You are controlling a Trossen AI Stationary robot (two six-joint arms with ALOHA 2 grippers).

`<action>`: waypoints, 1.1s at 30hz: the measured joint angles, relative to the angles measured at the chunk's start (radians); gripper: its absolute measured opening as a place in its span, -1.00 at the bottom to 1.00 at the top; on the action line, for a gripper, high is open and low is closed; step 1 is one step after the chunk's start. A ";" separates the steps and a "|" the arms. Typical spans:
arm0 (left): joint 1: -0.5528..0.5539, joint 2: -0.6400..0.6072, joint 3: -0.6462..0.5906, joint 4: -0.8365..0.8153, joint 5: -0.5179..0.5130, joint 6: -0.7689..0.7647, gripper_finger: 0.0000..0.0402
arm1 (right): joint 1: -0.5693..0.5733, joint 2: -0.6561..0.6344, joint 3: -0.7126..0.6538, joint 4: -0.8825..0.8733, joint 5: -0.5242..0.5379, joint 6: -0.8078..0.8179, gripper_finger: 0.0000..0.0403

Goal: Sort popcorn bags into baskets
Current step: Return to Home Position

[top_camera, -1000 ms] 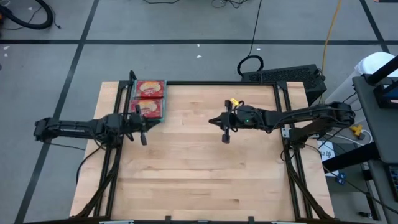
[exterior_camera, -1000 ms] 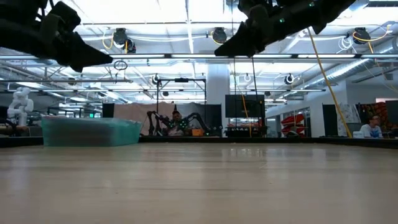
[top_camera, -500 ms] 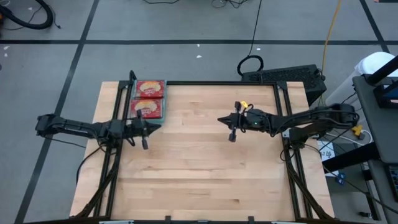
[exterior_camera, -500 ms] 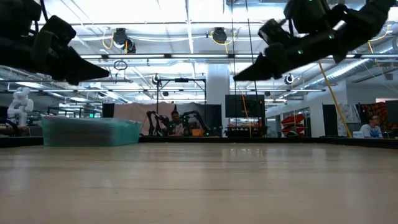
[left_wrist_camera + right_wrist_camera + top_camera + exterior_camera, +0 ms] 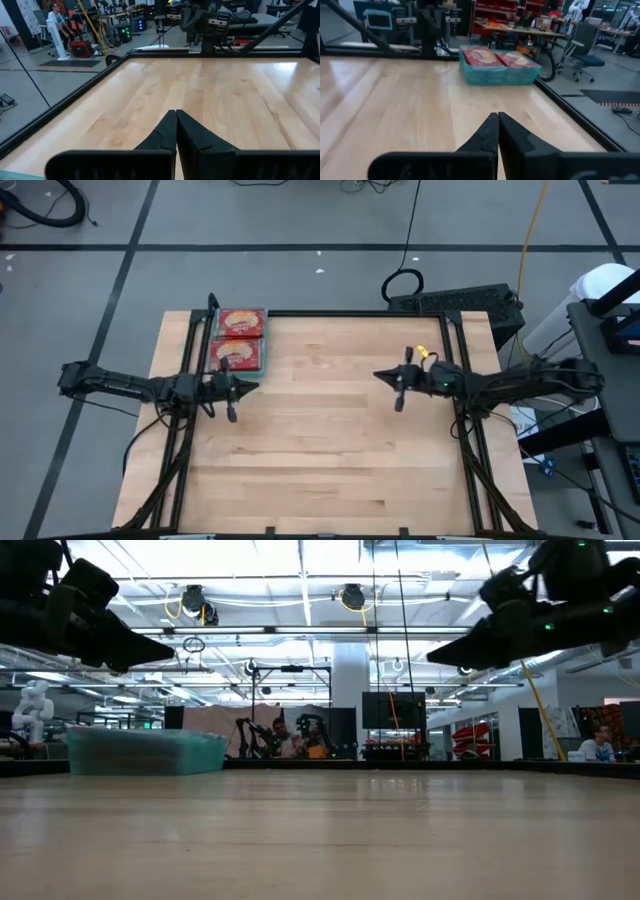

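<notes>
The teal-green basket [image 5: 262, 340] stands at the table's far left corner with red popcorn bags [image 5: 240, 323] lying flat inside it; it also shows in the right wrist view [image 5: 497, 72] and the low view [image 5: 145, 752]. My left gripper [image 5: 255, 386] is shut and empty, held above the table just near of the basket. My right gripper [image 5: 377, 375] is shut and empty, held above the table toward its right side.
A black frame rail [image 5: 350, 313] runs around the wooden table top [image 5: 320, 450]. A black box [image 5: 460, 302] lies on the floor beyond the far right corner. People sit in the room behind [image 5: 600, 743].
My right gripper has drawn back toward the table's right edge, staying shut and above the table. My left gripper has shifted slightly toward the table's near side, away from the basket. The basket and bags have stayed put.
</notes>
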 joint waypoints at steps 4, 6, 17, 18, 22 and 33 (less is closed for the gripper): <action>0.004 0.000 0.000 0.000 0.000 0.003 -0.95 | 0.000 -0.108 -0.061 -0.025 0.004 0.014 -1.00; 0.008 0.000 0.000 0.000 0.000 0.003 -0.96 | 0.000 -0.147 -0.084 -0.045 0.005 0.019 -1.00; 0.008 0.000 0.000 0.000 0.000 -0.026 -0.96 | 0.006 -0.298 -0.107 -0.287 0.001 0.070 -1.00; 0.008 0.000 0.000 0.000 0.000 -0.026 -0.98 | 0.008 -0.316 -0.107 -0.305 0.001 0.072 -1.00; 0.008 0.000 0.000 0.000 0.000 -0.026 -0.96 | 0.019 -0.387 -0.107 -0.366 0.001 0.092 -1.00; 0.008 0.001 0.000 0.000 0.000 -0.022 -0.98 | 0.061 -0.552 -0.139 -0.416 -0.067 0.096 -1.00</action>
